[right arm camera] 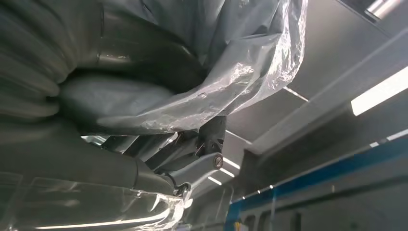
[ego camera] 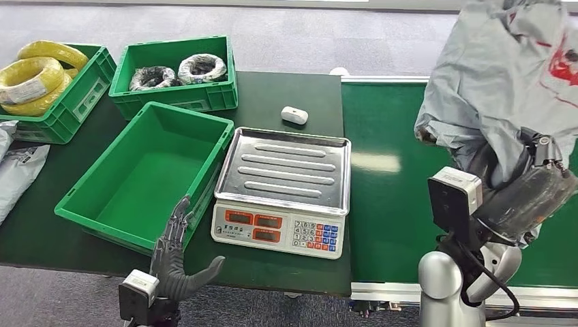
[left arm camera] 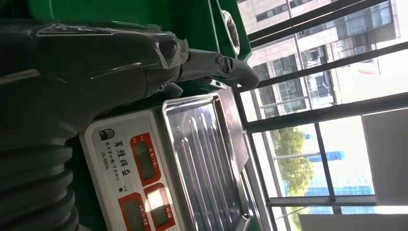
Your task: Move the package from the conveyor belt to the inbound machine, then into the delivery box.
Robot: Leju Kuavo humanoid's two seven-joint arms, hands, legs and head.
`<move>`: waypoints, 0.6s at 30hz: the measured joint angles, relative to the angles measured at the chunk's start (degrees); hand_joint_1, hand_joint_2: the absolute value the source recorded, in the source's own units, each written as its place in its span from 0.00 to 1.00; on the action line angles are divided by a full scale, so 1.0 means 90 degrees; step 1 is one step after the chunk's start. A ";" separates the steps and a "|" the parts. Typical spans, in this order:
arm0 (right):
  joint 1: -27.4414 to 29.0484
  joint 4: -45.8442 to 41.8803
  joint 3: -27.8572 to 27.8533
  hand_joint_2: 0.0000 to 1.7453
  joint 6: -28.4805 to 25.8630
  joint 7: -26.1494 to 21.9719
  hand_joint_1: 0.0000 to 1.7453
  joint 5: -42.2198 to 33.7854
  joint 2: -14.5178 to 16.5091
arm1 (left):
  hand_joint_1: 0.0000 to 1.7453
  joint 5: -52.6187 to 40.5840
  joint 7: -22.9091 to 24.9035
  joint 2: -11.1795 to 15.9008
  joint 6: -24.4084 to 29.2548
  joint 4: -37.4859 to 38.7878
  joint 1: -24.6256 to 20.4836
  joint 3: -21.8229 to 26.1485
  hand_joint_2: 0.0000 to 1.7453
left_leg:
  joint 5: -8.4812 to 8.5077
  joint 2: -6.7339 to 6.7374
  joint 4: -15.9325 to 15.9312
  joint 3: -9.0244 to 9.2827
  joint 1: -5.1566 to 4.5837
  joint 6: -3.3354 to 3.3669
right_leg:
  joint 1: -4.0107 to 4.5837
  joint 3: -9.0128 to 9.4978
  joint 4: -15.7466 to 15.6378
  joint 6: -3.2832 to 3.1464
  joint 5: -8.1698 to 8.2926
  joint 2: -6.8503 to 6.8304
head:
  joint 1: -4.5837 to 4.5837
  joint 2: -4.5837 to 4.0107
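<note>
The long green conveyor belt (ego camera: 388, 204) on the right side has no package on it now, so the first lift looks done. The big grey plastic mailing bag (ego camera: 497, 75) is up in the air over the right part of the belt, held from below by the robot's right hand (ego camera: 528, 194), which is clenched around the bag's lower end. The bag stands tall, its long side going up and down, and its free end points up and a bit away from the robot; red print shows near its top. The big empty green plastic box (ego camera: 112, 221) sits at the front left of the dark green table (ego camera: 272, 102), and it is probably the delivery box. Just beside it, on its right, is the silver and white weighing scale (ego camera: 283, 235) at the table's front edge, which I think is the inbound machine. Its metal tray has nothing on it, so two steps are left: put the bag on the scale, then put it in the box. The left hand (ego camera: 174, 262) is loose, with fingers spread, holding nothing, near the table's front edge between the box and the scale.
</note>
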 joint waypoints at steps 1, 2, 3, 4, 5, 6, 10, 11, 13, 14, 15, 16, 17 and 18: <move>-0.0085 -0.0037 0.0031 1.00 -0.0001 0.0040 1.00 0.0035 -0.0001 | 0.00 0.0010 -0.0017 0.0000 0.0017 0.0043 -0.0028 -0.0015 1.00 | 0.0000 0.0000 0.0000 0.0001 0.0000 0.0000 | 0.0000 0.0001 0.0000 0.0000 0.0000 0.0000 | 0.0001 0.0000; -0.0159 -0.0055 0.0061 1.00 0.0002 0.0071 1.00 0.0043 -0.0003 | 0.00 0.0022 -0.0034 0.0000 0.0035 0.0081 -0.0054 -0.0025 1.00 | 0.0000 0.0000 0.0000 0.0002 0.0000 0.0000 | 0.0000 0.0002 0.0000 0.0000 0.0000 -0.0001 | 0.0001 0.0001; -0.0225 -0.0060 0.0102 1.00 0.0031 0.0095 1.00 -0.0011 -0.0007 | 0.00 0.0036 -0.0053 0.0000 0.0058 0.0121 -0.0079 -0.0034 1.00 | 0.0001 -0.0001 0.0000 0.0001 0.0000 0.0000 | 0.0000 0.0003 0.0000 0.0000 0.0000 -0.0001 | 0.0002 0.0001; -0.0283 -0.0051 0.0152 1.00 0.0079 0.0103 1.00 -0.0122 -0.0013 | 0.00 0.0058 -0.0072 0.0001 0.0086 0.0158 -0.0104 -0.0041 1.00 | 0.0001 0.0000 0.0000 0.0001 0.0000 0.0000 | 0.0000 0.0003 0.0001 0.0000 0.0000 -0.0001 | 0.0001 0.0001; -0.0335 -0.0031 0.0207 1.00 0.0149 0.0087 1.00 -0.0265 -0.0020 | 0.00 0.0080 -0.0092 0.0002 0.0114 0.0192 -0.0130 -0.0048 1.00 | 0.0001 0.0000 0.0000 0.0000 0.0000 0.0000 | 0.0000 0.0003 0.0001 0.0000 0.0000 -0.0001 | 0.0001 0.0001; -0.0385 0.0005 0.0275 1.00 0.0266 0.0032 1.00 -0.0458 -0.0030 | 0.00 0.0108 -0.0113 0.0005 0.0137 0.0228 -0.0157 -0.0056 1.00 | 0.0000 0.0000 0.0000 -0.0001 0.0000 0.0000 | 0.0000 0.0004 0.0001 0.0000 0.0000 -0.0001 | 0.0001 0.0001; -0.0625 0.0368 0.0810 1.00 0.1445 -0.0753 1.00 -0.1522 -0.0129 | 0.00 0.0269 -0.0223 0.0042 0.0130 0.0375 -0.0279 -0.0083 1.00 | 0.0000 0.0000 0.0000 -0.0002 0.0000 0.0000 | 0.0001 0.0001 0.0001 0.0000 0.0000 0.0001 | 0.0001 0.0000; -0.0694 0.0513 0.1012 1.00 0.1748 -0.0949 1.00 -0.1659 -0.0152 | 0.00 0.0311 -0.0243 0.0056 0.0114 0.0423 -0.0325 -0.0089 1.00 | 0.0001 0.0000 0.0000 -0.0002 0.0001 0.0000 | 0.0002 0.0001 0.0002 0.0000 0.0000 0.0001 | 0.0000 0.0000; -0.0835 0.0836 0.1417 1.00 0.2079 -0.1161 1.00 -0.1688 -0.0169 | 0.00 0.0367 -0.0273 0.0082 0.0091 0.0515 -0.0410 -0.0103 1.00 | 0.0002 -0.0003 0.0000 -0.0002 0.0003 -0.0001 | 0.0004 0.0001 0.0003 0.0000 0.0000 -0.0001 | 0.0000 0.0000; -0.0907 0.1009 0.1603 1.00 0.2130 -0.1195 1.00 -0.1682 -0.0167 | 0.00 0.0387 -0.0284 0.0093 0.0090 0.0555 -0.0439 -0.0113 1.00 | 0.0003 -0.0004 0.0000 -0.0002 0.0004 -0.0002 | 0.0005 0.0002 0.0004 0.0000 0.0000 -0.0002 | -0.0001 0.0001; -0.0976 0.1189 0.1778 1.00 0.2138 -0.1211 1.00 -0.1687 -0.0162 | 0.00 0.0407 -0.0295 0.0103 0.0090 0.0588 -0.0461 -0.0126 1.00 | 0.0003 -0.0003 -0.0001 -0.0002 0.0004 -0.0002 | 0.0005 0.0002 0.0005 0.0000 0.0000 -0.0002 | 0.0000 0.0001; -0.1039 0.1369 0.1941 1.00 0.2136 -0.1220 1.00 -0.1708 -0.0155 | 0.00 0.0426 -0.0306 0.0114 0.0090 0.0616 -0.0476 -0.0141 1.00 | 0.0003 -0.0002 -0.0001 -0.0003 0.0004 -0.0002 | 0.0005 0.0001 0.0006 0.0000 0.0000 -0.0002 | 0.0000 0.0001; -0.1091 0.1536 0.2085 1.00 0.2124 -0.1228 1.00 -0.1737 -0.0148 | 0.00 0.0444 -0.0312 0.0123 0.0090 0.0639 -0.0487 -0.0157 1.00 | 0.0003 -0.0002 -0.0001 -0.0003 0.0004 -0.0002 | 0.0005 0.0001 0.0006 0.0000 0.0000 -0.0002 | 0.0000 0.0001; -0.1136 0.1694 0.2216 1.00 0.2105 -0.1238 1.00 -0.1770 -0.0137 | 0.00 0.0460 -0.0316 0.0132 0.0093 0.0657 -0.0493 -0.0172 1.00 | 0.0003 -0.0002 -0.0001 -0.0005 0.0004 -0.0002 | 0.0005 0.0000 0.0006 0.0000 0.0000 -0.0002 | 0.0001 0.0001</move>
